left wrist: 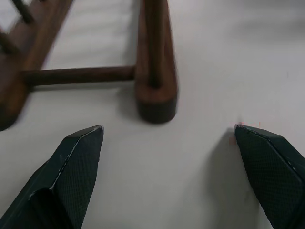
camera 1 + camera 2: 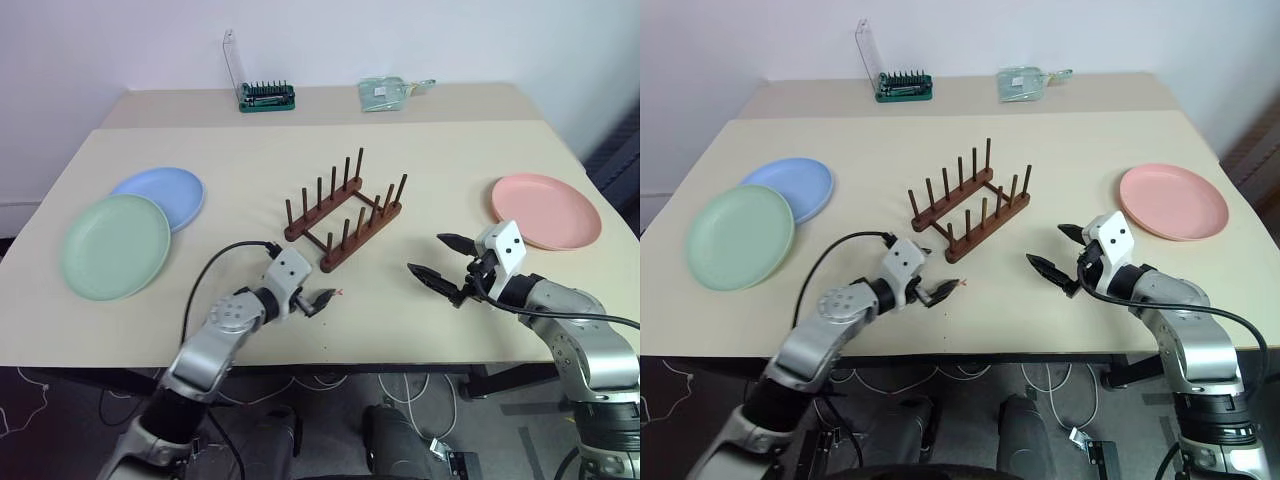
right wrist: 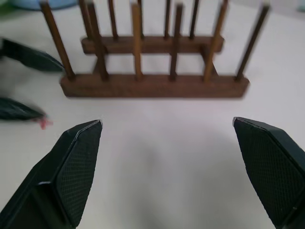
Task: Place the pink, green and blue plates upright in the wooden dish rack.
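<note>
1. While hovering low over the tabletop (image 2: 420, 170), left gripper (image 2: 322, 302) with jaws spread wide and empty, fingertips pointing toward the near end of the wooden dish rack (image 2: 345, 212), close to it but not touching (left wrist view: end of one base bar just ahead between the two black fingers (image 1: 71, 167)).
2. Right gripper (image 2: 440, 262) likewise wide open, holding nothing, raised above the table on the right of the rack and aimed at it across bare tabletop; well apart from the rack's side.
3. Seen in the right wrist view between that gripper's fingers (image 3: 71, 167): rack broadside on, two base bars with their rows of upright pegs, all slots empty; tips of the left gripper at the edge, a small red mark on the table beside them.
4. Rack set diagonally near the table's centre, between the two grippers.
5. Pink plate (image 2: 546, 210) lying flat on the right side of the table, beyond and just beside the right gripper's wrist, untouched.
6. Green plate (image 2: 114, 246) flat on the left side, its far edge overlapping the blue plate (image 2: 165, 192) (blue underneath, partly covered).
7. Along the far edge: green tray of tool bits (image 2: 266, 96) and a clear plastic packet (image 2: 390, 92).
</note>
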Controlling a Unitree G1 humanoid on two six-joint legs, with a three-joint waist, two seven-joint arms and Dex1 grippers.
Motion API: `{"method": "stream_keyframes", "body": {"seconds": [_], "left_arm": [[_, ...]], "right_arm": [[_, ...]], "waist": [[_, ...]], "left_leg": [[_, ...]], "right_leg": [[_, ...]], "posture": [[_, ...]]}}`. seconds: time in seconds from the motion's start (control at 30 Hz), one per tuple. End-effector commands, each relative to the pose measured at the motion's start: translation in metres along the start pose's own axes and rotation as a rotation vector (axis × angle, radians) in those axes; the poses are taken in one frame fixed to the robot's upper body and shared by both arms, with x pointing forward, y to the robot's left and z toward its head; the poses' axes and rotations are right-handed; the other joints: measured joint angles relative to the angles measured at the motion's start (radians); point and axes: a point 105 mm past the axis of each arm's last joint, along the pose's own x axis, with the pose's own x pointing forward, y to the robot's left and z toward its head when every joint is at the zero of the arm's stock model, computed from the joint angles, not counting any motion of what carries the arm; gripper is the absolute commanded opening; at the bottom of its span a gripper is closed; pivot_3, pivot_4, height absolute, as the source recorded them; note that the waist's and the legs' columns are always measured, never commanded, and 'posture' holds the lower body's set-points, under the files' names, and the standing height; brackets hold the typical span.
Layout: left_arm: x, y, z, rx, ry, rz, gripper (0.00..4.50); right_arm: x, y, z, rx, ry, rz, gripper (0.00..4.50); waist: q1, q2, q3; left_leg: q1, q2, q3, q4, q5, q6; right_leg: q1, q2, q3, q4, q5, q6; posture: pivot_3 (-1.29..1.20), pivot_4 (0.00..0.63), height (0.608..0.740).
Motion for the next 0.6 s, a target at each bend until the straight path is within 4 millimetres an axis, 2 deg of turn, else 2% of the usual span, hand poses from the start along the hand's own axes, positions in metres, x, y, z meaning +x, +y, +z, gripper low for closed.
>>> {"method": "stream_keyframes", "body": {"seconds": [0.03, 0.27, 0.37, 0.53, 0.57, 0.6], "left_arm": [[0.002, 0.006, 0.005, 0.052, -0.016, 0.003, 4.50], [0.020, 0.003, 0.008, -0.001, -0.065, -0.071, 4.50], [0.021, 0.004, 0.008, -0.005, -0.081, -0.071, 3.66], [0.021, 0.007, 0.009, -0.004, -0.101, -0.065, 1.08], [0.021, 0.008, 0.009, -0.001, -0.106, -0.063, 0.69], [0.021, 0.008, 0.010, 0.001, -0.108, -0.061, 0.70]], "right_arm": [[-0.005, -0.002, 0.014, -0.022, -0.032, -0.025, 4.47], [0.000, -0.005, 0.015, -0.029, -0.039, -0.037, 4.47], [-0.003, -0.007, 0.012, -0.029, -0.036, -0.041, 4.50], [-0.006, -0.011, 0.005, -0.031, -0.032, -0.047, 4.50], [-0.006, -0.011, 0.004, -0.031, -0.032, -0.047, 4.50], [-0.006, -0.011, 0.003, -0.031, -0.033, -0.047, 4.50]], "waist": [[0.000, 0.000, 0.000], [0.010, 0.000, 0.000], [0.014, 0.000, 0.000], [0.017, 0.000, 0.000], [0.017, 0.000, 0.000], [0.017, 0.001, 0.000]], "left_leg": [[0.000, 0.000, 0.000, 0.000, 0.000, 0.000], [0.000, -0.001, 0.001, 0.000, 0.000, 0.000], [0.000, -0.001, 0.001, 0.000, 0.000, 0.001], [0.000, -0.001, 0.001, 0.000, -0.001, 0.001], [0.000, -0.001, 0.001, 0.000, -0.001, 0.001], [0.000, -0.001, 0.001, 0.000, -0.001, 0.001]], "right_leg": [[0.000, 0.000, 0.000, 0.000, 0.000, 0.000], [0.001, 0.000, 0.000, -0.001, 0.000, 0.000], [0.001, 0.000, 0.000, -0.002, 0.001, 0.001], [0.001, 0.000, 0.000, -0.003, 0.001, 0.001], [0.001, 0.000, 0.000, -0.003, 0.001, 0.001], [0.001, 0.000, 0.000, -0.003, 0.001, 0.001]], "posture": [[0.00, 0.150, 0.740], [0.00, 0.150, 0.740], [0.00, 0.150, 0.740], [0.00, 0.150, 0.740], [0.00, 0.150, 0.740], [0.00, 0.150, 0.740]]}}
